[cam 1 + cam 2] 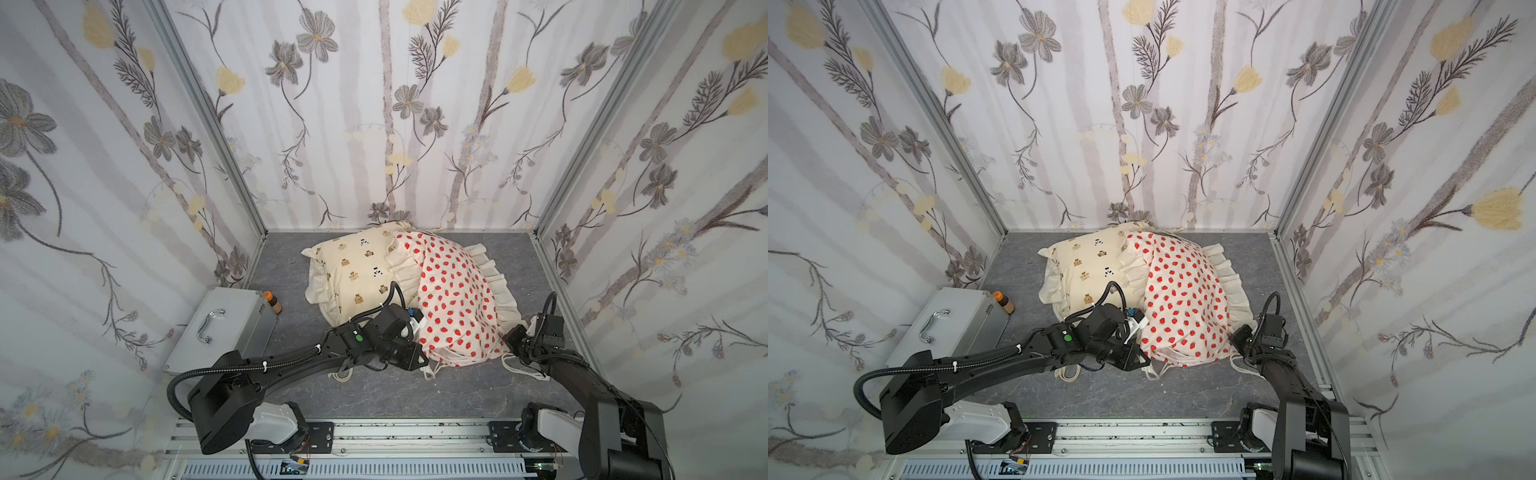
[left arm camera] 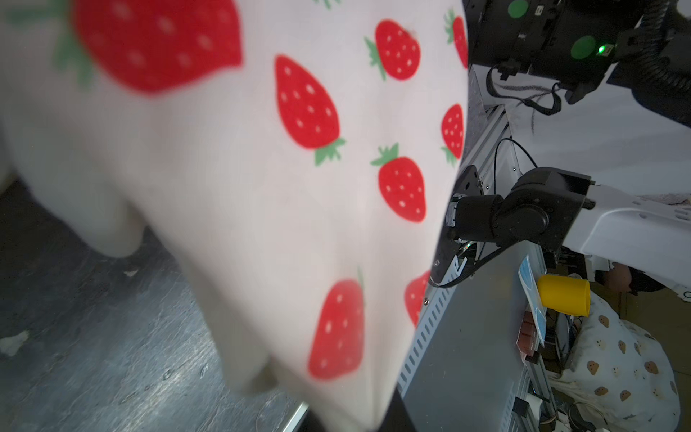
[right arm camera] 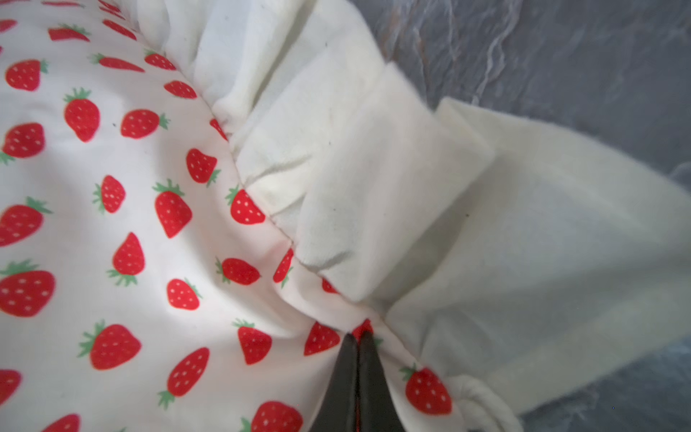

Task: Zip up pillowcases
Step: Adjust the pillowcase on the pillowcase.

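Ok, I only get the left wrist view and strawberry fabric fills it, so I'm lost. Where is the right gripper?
Observer: The right gripper is shut on the strawberry pillowcase, pinching fabric beside its ruffle.
Operator: And the other pillowcase?
Observer: The bear pillowcase lies on the robot's left of it, partly under that ruffle.
Operator: Anything else around?
Observer: A silver case with a small brown bottle beside it.

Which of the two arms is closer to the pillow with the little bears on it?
The left arm. Its wrist is over the near corner of the bear pillowcase. The right arm is farther off, its jaws pinching a corner of the strawberry pillowcase, which lies in between.
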`<state>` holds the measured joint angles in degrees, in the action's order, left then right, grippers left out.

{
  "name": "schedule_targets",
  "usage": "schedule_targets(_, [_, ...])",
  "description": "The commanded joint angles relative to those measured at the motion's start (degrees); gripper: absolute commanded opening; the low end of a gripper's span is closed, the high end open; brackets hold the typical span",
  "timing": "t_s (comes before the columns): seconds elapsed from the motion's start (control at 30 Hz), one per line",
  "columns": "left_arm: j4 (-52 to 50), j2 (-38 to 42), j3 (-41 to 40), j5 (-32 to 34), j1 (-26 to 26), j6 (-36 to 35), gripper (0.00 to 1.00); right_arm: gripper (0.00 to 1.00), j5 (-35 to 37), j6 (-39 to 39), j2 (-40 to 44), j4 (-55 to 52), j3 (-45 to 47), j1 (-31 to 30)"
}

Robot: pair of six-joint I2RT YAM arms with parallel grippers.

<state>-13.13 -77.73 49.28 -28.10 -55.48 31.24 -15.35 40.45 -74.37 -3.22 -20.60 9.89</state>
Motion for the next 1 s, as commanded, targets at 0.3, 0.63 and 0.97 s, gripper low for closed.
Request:
schedule_targets(0.3, [-3.5,4.2,-3.3,-0.6,0.2,0.9,0.30,0.00,6.5,-5.5,3.9,-4.4,-5.8,4.0])
schedule_targets(0.63, [3.6,2.2,-8.0,5.4,-1.1,4.9,0.44,0.20,5.4,-5.1,12.0,-11.6,-4.9,0.5])
schedule_targets(0.97, [12.8,-3.9,-7.9,4.5,0.1,5.7,0.46,0.38,2.8,-0.3,20.1,-17.9,-6.4,-12.5])
